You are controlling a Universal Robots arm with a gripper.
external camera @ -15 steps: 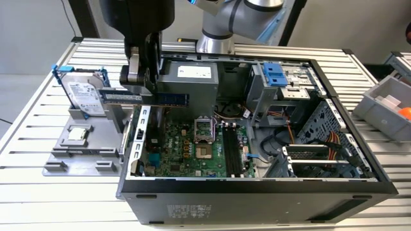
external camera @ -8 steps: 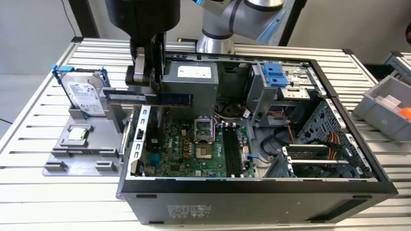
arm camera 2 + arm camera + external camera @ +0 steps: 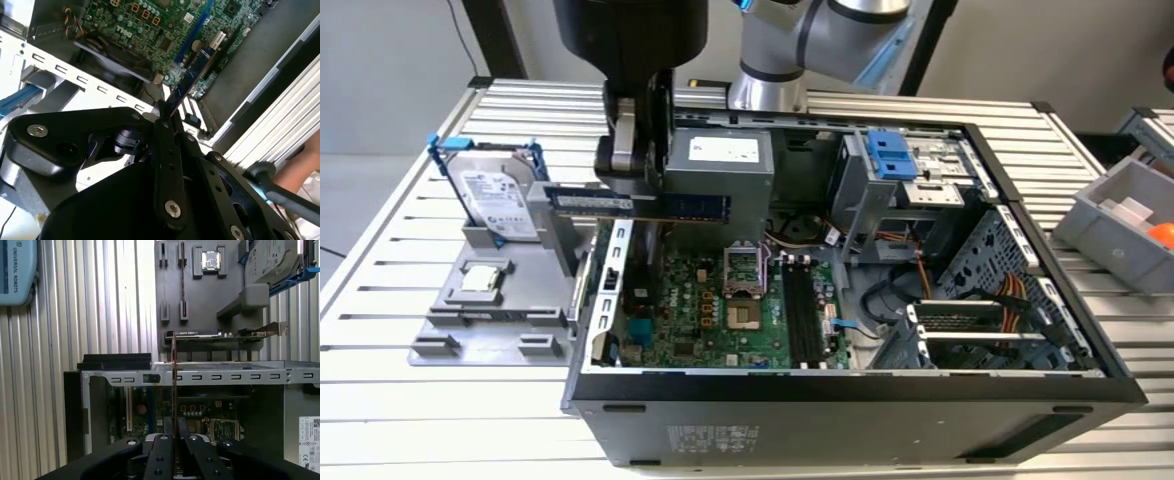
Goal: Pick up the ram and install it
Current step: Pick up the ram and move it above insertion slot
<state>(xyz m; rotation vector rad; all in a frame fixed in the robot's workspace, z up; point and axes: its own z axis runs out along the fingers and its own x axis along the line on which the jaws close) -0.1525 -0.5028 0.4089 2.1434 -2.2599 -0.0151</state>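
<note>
Step in hand: carrying the ram to the board.

- End effector (image 3: 640,190) was closed narrow on the ram (image 3: 587,200), clamping it near mid-length. The first wrist view showed the stick edge-on, the second showed its broad face at a slant, running straight out from between the fingers.
- The ram hung clear above the open computer case (image 3: 854,425), over the case wall on the exterior view's left. One end reached out past that wall towards the hard drive (image 3: 494,190). The other end was over the motherboard (image 3: 707,300) inside the case. It touched nothing but the fingers.
- Long axis: level, running across the exterior view from left to right. The broad face stood upright, with a thin edge down. Which edge carries the contacts could not be told.
- The black memory slots (image 3: 798,310) inside the case ran from near to far in the exterior view, so roughly crosswise to the stick as held.

Judgement on doing it well: the stick's long axis should be lined up with a slot before any descent. It should be kept upright and square, brought down evenly along its length, and kept clear of the case wall. Tilt risks jamming one end.
</note>
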